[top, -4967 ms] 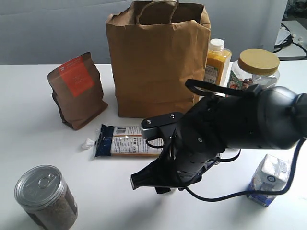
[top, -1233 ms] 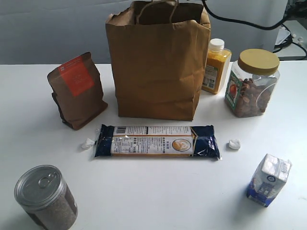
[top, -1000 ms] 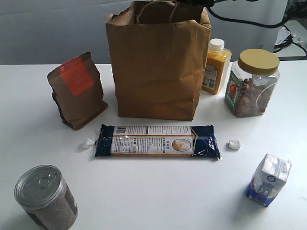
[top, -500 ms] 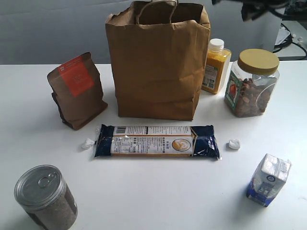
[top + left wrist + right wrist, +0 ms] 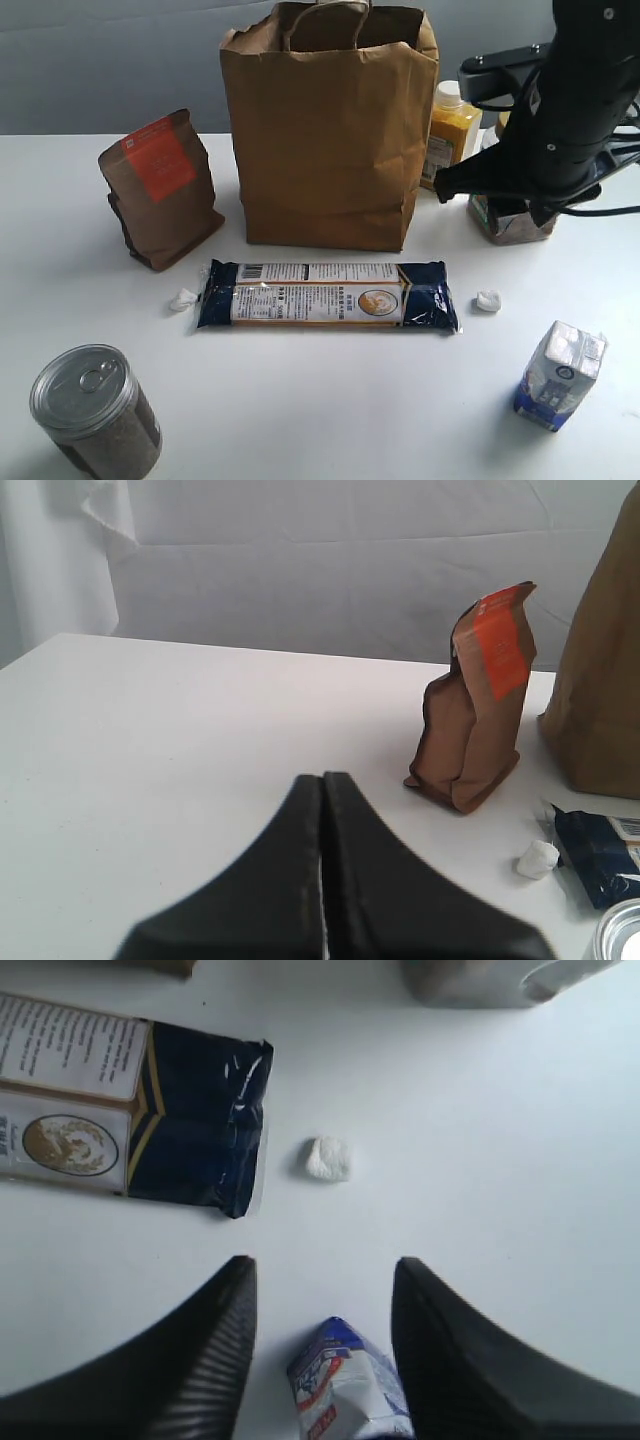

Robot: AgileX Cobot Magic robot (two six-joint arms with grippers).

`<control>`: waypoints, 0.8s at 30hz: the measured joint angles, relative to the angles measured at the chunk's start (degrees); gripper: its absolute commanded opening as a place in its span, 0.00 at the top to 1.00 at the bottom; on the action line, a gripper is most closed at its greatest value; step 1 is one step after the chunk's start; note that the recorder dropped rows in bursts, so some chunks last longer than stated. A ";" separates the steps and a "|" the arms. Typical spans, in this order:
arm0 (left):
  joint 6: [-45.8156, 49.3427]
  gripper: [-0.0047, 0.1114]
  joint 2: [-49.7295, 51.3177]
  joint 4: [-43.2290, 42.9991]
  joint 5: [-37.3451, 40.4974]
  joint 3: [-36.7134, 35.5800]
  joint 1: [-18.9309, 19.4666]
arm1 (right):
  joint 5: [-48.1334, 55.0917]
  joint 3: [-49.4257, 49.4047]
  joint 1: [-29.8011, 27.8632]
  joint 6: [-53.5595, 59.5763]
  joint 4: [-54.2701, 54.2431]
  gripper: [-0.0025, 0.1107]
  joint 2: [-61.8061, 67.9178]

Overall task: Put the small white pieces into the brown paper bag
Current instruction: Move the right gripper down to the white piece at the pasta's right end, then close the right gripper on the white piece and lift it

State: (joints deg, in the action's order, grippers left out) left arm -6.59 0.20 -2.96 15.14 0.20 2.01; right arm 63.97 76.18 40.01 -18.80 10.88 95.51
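Right gripper (image 5: 322, 1268): fingers partly open, nothing between them; I have it looking straight down at the table (image 5: 520, 1160).
Right arm (image 5: 553, 120): raised on the right of the exterior view, just beside the right edge of the brown paper bag (image 5: 325, 130) (I can make out the fingers from that camera).
Left gripper (image 5: 323, 780): pads pressed flat together with no gap, gripping nothing, well above bare table.
Bag: upright at the back centre of the table, mouth open, twisted handles standing up; its inside is hidden from me.
Small white pieces: I count two in view, both lying on the table outside the bag.
Left piece (image 5: 183, 299): just beside the left end of the blue packet (image 5: 325, 295); whether they touch, I cannot tell.
Right piece (image 5: 328, 1158): just off the packet's right end, apart from it; in the right wrist view it lies beyond the fingertips, not between them.
Packet: flat, lengthwise, in front of the bag.
Pouch (image 5: 160, 190): brown with an orange label, upright, left of the bag and apart from it.
Can (image 5: 95, 410): silver pull-tab lid, at the near left, well apart from both pieces.
Carton (image 5: 562, 375): blue with a white top, at the near right, near the right piece (its top shows between my right fingers).
Bottle (image 5: 452, 130): yellow, white cap, just right of the bag, partly behind the arm.
Jar (image 5: 505, 225): mostly hidden behind the right arm; only its lower part shows.
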 measured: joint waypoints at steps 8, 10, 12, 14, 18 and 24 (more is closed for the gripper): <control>0.00 0.96 0.00 0.00 0.00 0.00 0.00 | -2.84 -0.11 0.00 0.00 -0.52 0.54 5.87; 0.00 0.96 0.00 0.00 0.00 0.00 0.00 | -4.02 -0.11 0.00 0.00 -0.52 0.54 7.17; 0.00 0.96 0.00 0.00 0.00 0.00 0.00 | -5.06 -0.11 -0.10 0.00 -0.60 0.54 8.46; 0.00 0.96 0.00 0.00 0.00 0.00 0.00 | -5.58 -0.11 -0.80 0.00 -0.85 0.54 9.83; 0.00 0.96 0.00 0.00 0.00 0.00 0.00 | -6.10 -0.55 -3.09 0.62 -1.13 0.54 11.53; 0.00 0.96 0.00 0.00 0.00 0.00 0.00 | -12.50 -5.85 -5.59 2.37 -3.89 0.54 11.75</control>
State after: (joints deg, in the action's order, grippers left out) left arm -6.59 0.20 -2.96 15.14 0.20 2.01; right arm 51.47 70.34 34.41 -16.43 6.99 107.26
